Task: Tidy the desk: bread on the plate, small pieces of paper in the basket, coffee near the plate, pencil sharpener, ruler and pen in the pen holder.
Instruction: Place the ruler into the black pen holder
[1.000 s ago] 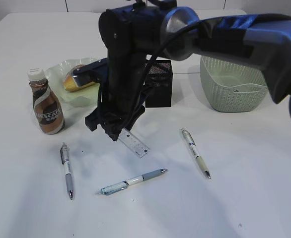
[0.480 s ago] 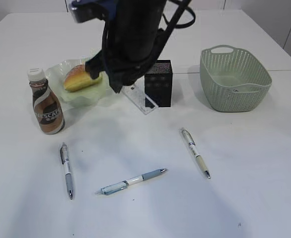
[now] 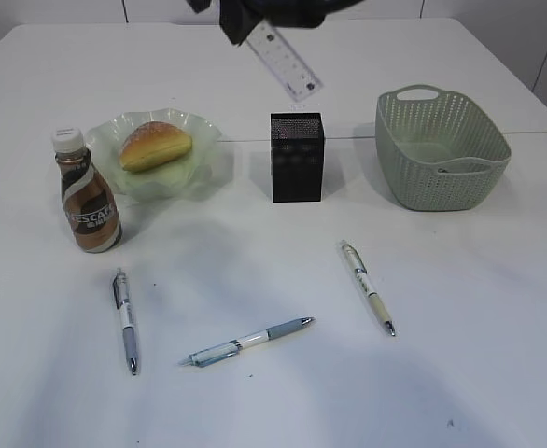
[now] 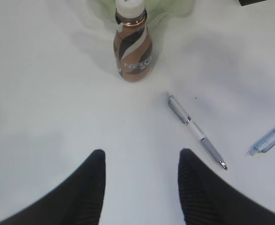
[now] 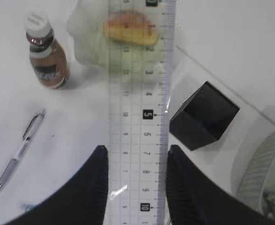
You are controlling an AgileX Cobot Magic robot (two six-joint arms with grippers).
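You had the clear ruler (image 5: 138,117) pinched in the right fingers (image 5: 91,187), hanging slanted high above the black pen holder (image 3: 297,157). I'd have squared its lower end over the opening first, then lowered it. The left fingers (image 4: 96,178) gaped wide, holding nothing. The holder looked empty, the plate (image 3: 195,163) held the bread (image 3: 154,145), and the basket (image 3: 441,149) had something pale in it. Three pens lay on the tabletop (image 3: 479,317).

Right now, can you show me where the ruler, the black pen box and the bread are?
ruler (image 5: 138,117): right wrist view, middle of the clear strip.
pen holder (image 3: 297,159): exterior view, front wall.
bread (image 3: 155,145): exterior view, top crust.
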